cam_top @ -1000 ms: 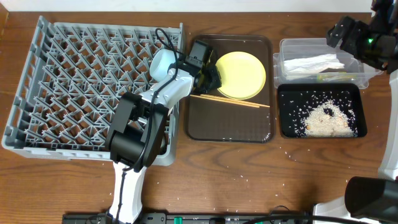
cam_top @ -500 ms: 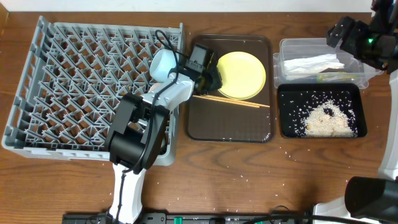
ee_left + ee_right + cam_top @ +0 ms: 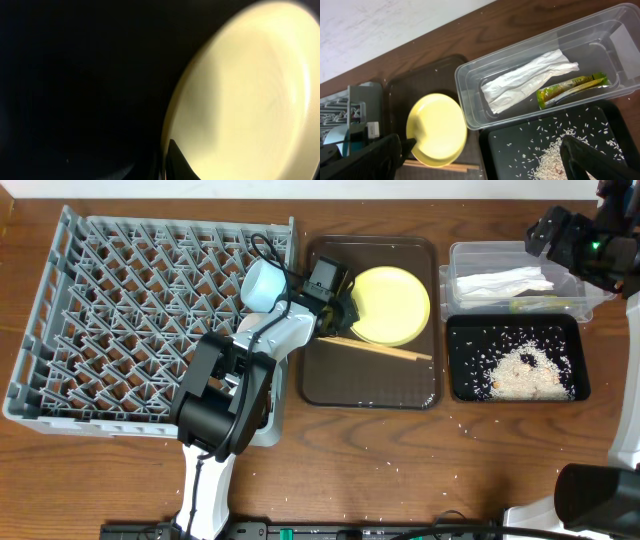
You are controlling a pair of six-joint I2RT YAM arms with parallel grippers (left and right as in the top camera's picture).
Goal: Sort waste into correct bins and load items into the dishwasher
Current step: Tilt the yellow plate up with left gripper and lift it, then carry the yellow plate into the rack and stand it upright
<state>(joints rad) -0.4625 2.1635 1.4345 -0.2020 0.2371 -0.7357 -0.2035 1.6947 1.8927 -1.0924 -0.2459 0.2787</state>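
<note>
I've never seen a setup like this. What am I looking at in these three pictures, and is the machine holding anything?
This is a two-armed robot at a wooden table. One picture looks down from above; the others come from wrist cameras. The left hand sits at the rim of a yellow plate on a brown tray, beside chopsticks; its close-up shows mostly plate, so a grip can't be confirmed. The right hand hovers open and empty near a clear tub holding a napkin and a wrapper. A black tray beside it holds rice. The grey dish rack has a light blue bowl at its edge.
</note>
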